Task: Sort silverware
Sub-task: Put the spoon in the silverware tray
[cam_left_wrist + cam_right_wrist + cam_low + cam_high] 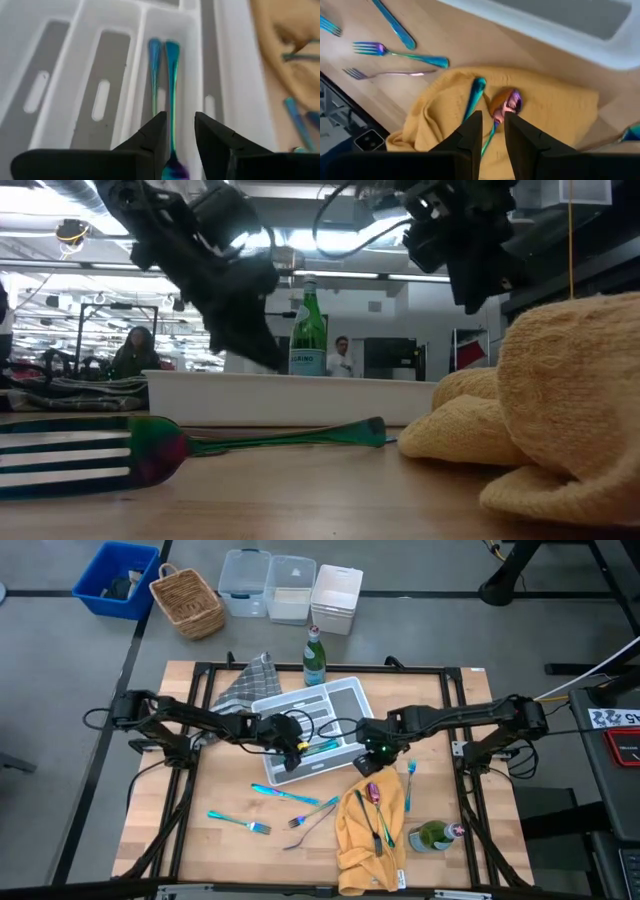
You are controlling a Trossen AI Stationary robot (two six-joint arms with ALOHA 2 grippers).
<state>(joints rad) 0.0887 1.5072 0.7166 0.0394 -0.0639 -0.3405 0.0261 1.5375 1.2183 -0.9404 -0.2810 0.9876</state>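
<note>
The step in hand looks like a drop-off into the white divided tray (345, 700): the left gripper (179, 131) hangs over 1 of the tray's long compartments, where 2 teal pieces of silverware (171, 80) lie side by side, lengthwise. To do it well, I would judge the fingers should part fully before the arm lifts, and the lift should go straight up from the tray, so neither fingertip drags the nearer piece askew or over the divider. Its fingers stand apart with a narrow gap; the nearer piece's handle runs under that gap, and whether the tips touch it I cannot tell, though nothing appears clamped. The right gripper (492, 125) hovers beside the tray over the yellow cloth (370, 830), its fingers slightly apart and holding nothing, just above a purplish spoon (509, 101) and a teal handle (475, 95) lying on the cloth. More forks (240, 821) and a teal knife (285, 794) lie on the wooden table (190, 840) in front of the tray, not yet sorted.
</note>
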